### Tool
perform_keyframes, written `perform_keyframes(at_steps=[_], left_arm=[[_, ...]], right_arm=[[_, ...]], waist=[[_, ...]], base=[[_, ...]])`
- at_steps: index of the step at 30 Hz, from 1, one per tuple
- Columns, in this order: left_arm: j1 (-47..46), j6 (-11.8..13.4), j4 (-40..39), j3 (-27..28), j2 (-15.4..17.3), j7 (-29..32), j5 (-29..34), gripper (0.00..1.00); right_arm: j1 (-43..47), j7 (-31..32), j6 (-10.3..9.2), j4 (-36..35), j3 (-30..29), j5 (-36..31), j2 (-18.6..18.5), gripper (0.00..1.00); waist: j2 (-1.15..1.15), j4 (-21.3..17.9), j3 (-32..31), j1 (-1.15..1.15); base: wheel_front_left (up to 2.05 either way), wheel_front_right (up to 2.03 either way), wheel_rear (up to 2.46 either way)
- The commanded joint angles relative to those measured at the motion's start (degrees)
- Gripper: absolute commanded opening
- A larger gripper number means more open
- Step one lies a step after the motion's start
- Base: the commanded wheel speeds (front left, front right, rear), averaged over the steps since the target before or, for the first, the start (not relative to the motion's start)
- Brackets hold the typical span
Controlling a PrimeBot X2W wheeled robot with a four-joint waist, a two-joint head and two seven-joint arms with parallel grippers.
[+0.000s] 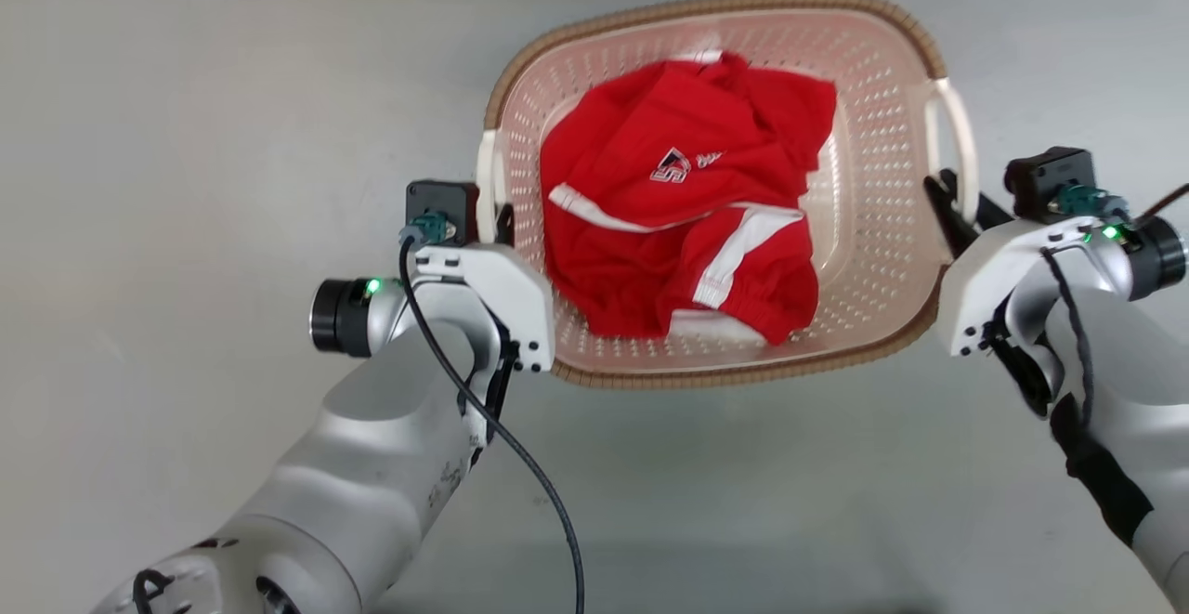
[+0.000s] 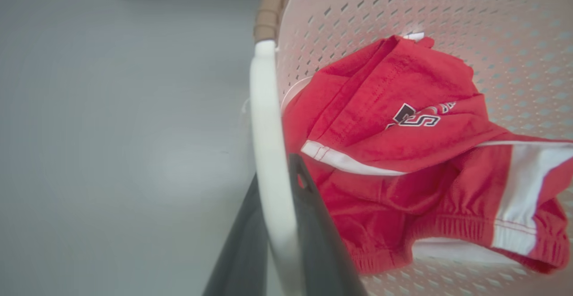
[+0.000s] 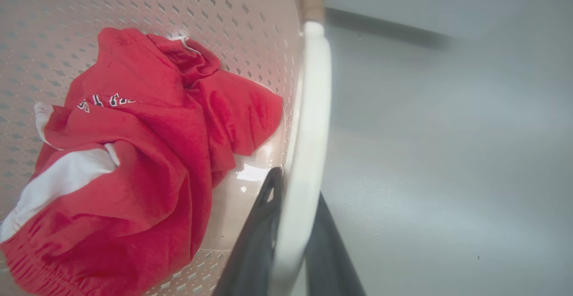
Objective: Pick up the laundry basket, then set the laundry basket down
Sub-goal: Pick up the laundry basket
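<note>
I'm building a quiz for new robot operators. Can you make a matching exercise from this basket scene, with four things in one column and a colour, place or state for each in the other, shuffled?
Column one:
1. red garment
2. laundry basket rim
3. left gripper
4. floor

Column two:
A. brown, woven look
B. plain grey
C. closed around a white side handle
D. crumpled inside the laundry basket

Pairs: 1-D, 2-A, 3-C, 4-B
</note>
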Motion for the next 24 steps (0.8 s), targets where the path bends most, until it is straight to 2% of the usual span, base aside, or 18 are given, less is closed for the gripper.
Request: perform_keyframes(at_steps=[1,11,24], left_arm=[[1.6,-0.5,1.1,0.3,1.2,-0.2,0.0,0.00],[5.9,-4.6,7.4,-0.1,1.2,1.9,1.4,0.00],[13.0,-8.5,10.5,-0.3,1.6,4.8,3.5,0.00]], right_arm=[[2.4,1.4,0.25,0.5,2.2,0.9,-0.1,0.00],[5.2,7.0,0.25,1.8,9.9,8.2,1.8,0.00],[11.2,11.6,0.25,4.7,17.7,15.5,3.4,0.00]], waist=[[0.00,-1.8,-2.7,0.00],[0.00,-5.5,-12.6,0.00],[0.00,-6.3,-25.8,0.00]], base=[[0.00,0.00,0.00],[0.00,0.00,0.00],[0.00,0.00,0.00]])
